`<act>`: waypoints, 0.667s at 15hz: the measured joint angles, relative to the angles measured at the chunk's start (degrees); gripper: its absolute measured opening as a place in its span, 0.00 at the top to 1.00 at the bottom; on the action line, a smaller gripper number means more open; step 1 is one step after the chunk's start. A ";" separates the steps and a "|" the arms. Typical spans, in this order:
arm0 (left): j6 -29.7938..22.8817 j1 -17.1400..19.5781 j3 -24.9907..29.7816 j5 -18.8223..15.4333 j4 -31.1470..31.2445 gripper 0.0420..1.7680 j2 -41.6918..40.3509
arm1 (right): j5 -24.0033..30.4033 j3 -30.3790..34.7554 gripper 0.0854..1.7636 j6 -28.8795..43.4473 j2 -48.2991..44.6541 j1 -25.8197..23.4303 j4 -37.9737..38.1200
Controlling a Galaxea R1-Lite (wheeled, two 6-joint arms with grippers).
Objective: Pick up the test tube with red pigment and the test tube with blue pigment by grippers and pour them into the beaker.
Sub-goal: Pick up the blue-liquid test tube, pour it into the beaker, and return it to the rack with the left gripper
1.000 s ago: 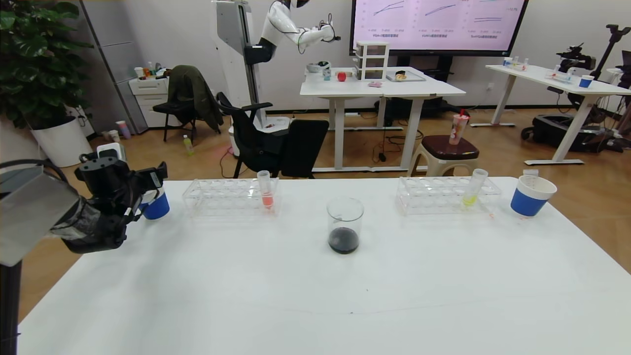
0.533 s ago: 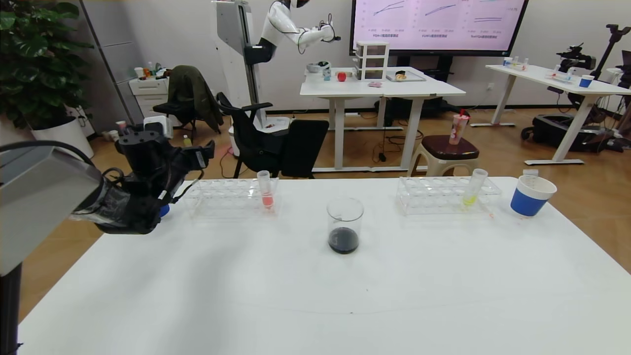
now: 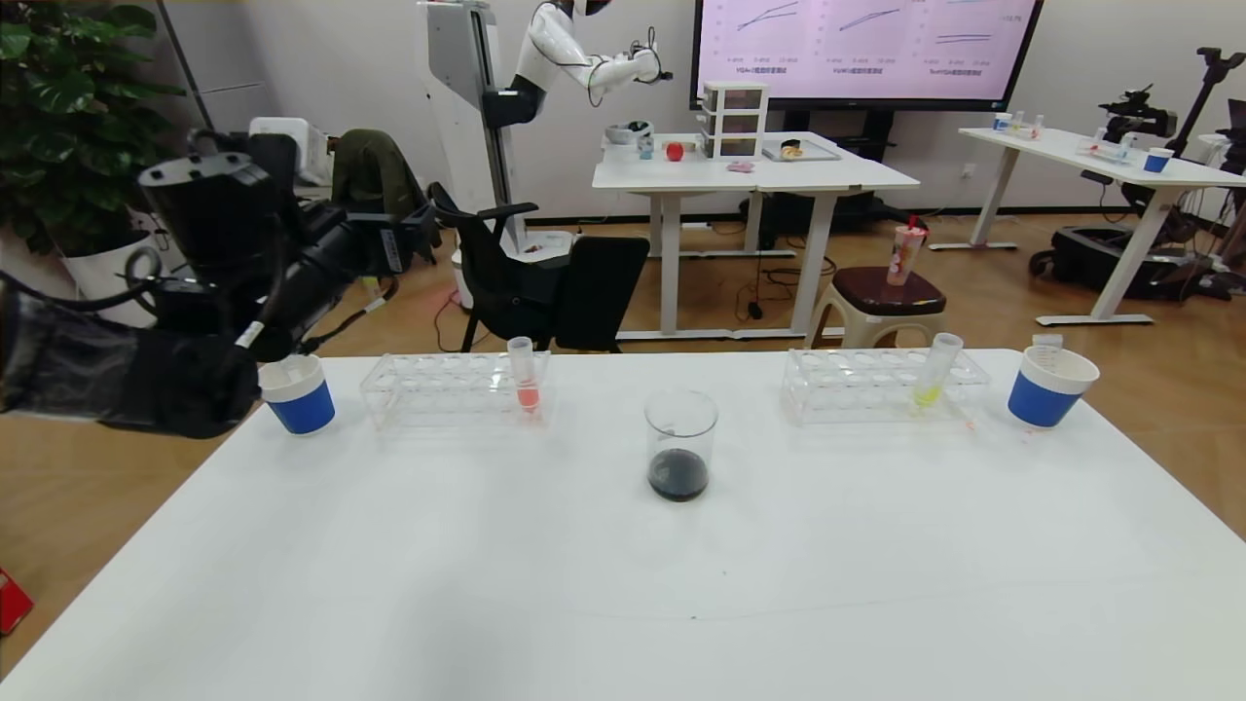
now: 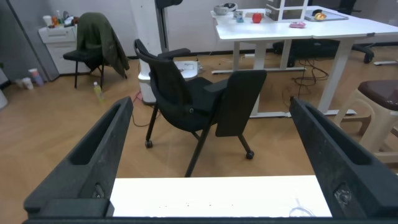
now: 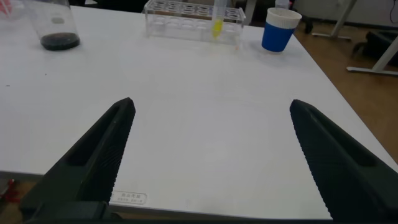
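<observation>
The beaker (image 3: 681, 446) stands mid-table with dark liquid at its bottom; it also shows in the right wrist view as the beaker (image 5: 59, 25). The test tube with red pigment is in the left rack and the test tube with blue pigment is not in view. My left gripper (image 3: 414, 239) hangs raised above the table's far left corner, open and empty, pointing out over the floor; its own view shows the left gripper (image 4: 211, 106) wide apart above the table edge (image 4: 211, 196). My right gripper (image 5: 211, 104) is open and empty over bare table near the front, outside the head view.
A clear rack (image 3: 453, 389) holds a tube of salmon-pink liquid (image 3: 526, 375). A second rack (image 3: 881, 385) holds a yellow-green tube (image 3: 934, 370). Blue-banded paper cups stand at far left (image 3: 297, 394) and far right (image 3: 1046, 387). A black chair (image 3: 545, 282) stands behind the table.
My left arm has risen from low beside the left cup to well above it, uncovering the cup. Nothing on the table moved.
</observation>
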 joint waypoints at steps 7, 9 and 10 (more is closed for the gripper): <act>8.56 1.12 16.34 0.11 18.91 0.01 -34.95 | 0.02 0.00 0.02 0.02 0.00 -0.02 0.00; 9.98 2.36 18.55 0.18 27.42 0.01 -45.36 | 0.00 0.00 0.02 0.00 0.00 -0.02 0.00; 10.53 3.23 19.26 0.20 32.52 0.01 -50.96 | 0.00 0.00 0.02 0.00 0.00 -0.02 0.00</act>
